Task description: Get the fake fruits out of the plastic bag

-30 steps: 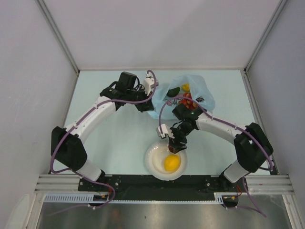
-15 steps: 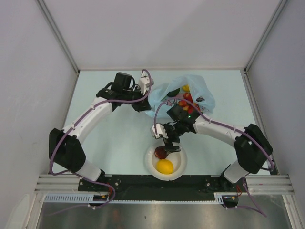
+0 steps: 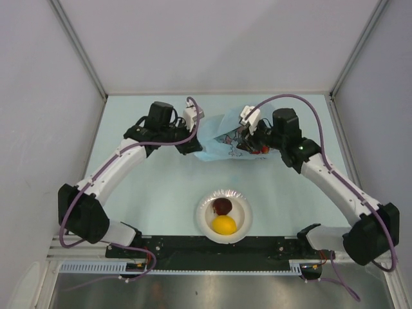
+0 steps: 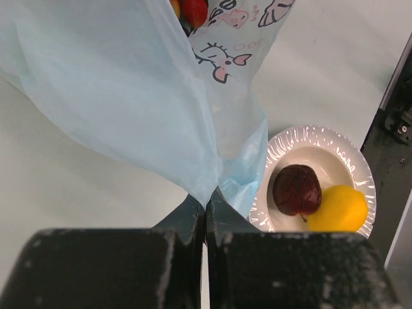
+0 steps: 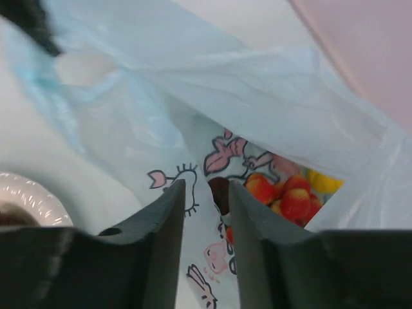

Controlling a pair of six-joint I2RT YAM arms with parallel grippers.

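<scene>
The light-blue plastic bag point(image 3: 225, 136) lies at the back middle of the table. My left gripper point(image 3: 190, 147) is shut on the bag's left edge point(image 4: 212, 187) and holds it up. My right gripper point(image 3: 248, 138) is open and empty at the bag's mouth, its jaws a small gap apart point(image 5: 205, 188). Red-and-yellow fruits point(image 5: 290, 193) and a yellow one point(image 5: 325, 182) show inside the bag. A dark red round fruit point(image 3: 223, 206) and a yellow lemon point(image 3: 224, 224) lie in the white bowl point(image 3: 239, 203); both also show in the left wrist view point(image 4: 297, 190) point(image 4: 337, 208).
The bowl stands near the table's front edge between the arm bases. A black rail point(image 3: 212, 248) runs along the front. Grey walls close in the table on the left, right and back.
My right gripper let the dark red fruit go into the bowl beside the lemon, then swung back and up to the bag's mouth. The left gripper kept its hold on the bag.
</scene>
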